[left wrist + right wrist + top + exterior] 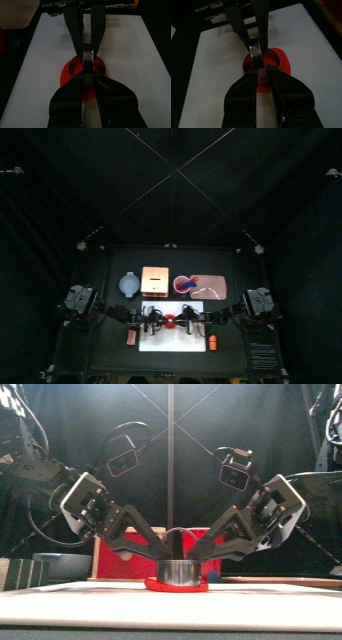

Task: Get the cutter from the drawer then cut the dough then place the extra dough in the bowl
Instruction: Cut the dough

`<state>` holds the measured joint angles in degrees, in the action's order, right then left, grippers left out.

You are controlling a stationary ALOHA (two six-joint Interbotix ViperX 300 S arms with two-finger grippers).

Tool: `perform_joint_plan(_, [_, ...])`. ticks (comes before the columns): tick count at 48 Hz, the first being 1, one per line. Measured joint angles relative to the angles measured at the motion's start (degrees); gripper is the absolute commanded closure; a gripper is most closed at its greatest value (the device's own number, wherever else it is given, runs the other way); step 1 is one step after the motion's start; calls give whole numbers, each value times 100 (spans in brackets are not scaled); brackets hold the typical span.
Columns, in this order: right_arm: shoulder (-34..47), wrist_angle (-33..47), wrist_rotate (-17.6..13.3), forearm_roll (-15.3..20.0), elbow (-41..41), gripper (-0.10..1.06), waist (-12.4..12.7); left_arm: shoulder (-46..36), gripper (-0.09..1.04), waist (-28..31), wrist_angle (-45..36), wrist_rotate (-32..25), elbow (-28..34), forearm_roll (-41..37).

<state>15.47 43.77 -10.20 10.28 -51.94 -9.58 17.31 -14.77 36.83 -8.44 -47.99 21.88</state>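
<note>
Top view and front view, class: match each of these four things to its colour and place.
1 cutter
2 dough
3 bowl
4 tray

A pink, right of the wooden box
B red, flat on the white board
C blue-grey, left of the box
D metal, standing on the dough

Pairs: 1-D, 2-B, 3-C, 4-A

**Top view:** dim throughout, the black curtains (80, 188) absorbing the light; only the white cutting board (187, 340) and the wooden box top read bright.
**Front view:** light falls from above. The board is pale and washed out in the foreground, and the metal cutter (179, 571) carries a soft highlight.
**Wrist views:** the board is dim grey, with the fingers (70, 102) showing as near-black silhouettes against it and the red dough (282, 59) vivid.
</note>
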Motion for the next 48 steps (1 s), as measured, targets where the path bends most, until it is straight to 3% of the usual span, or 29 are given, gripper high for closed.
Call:
perform_joint_plan(15, [-79,-105,0,35,26,49,0,-88,38,-9,-44,-26,9,18])
perform_joint_plan(21, [-237,-264,0,18,62,43,18,-299,38,0,-97,-44,0,18])
perform_joint_plan(29, [-439,-536,-79,-9,97,29,-18,-510,23,-26,-185,-35,-9,-53])
perform_joint_plan(35, [-510,-562,-70,-62,114,26,-18,-519,12,-53,-185,-35,-9,-62])
perform_joint_plan(48, [-545,-861,-105,-272,396,22,-26,-624,10,-53,-185,-35,0,-62])
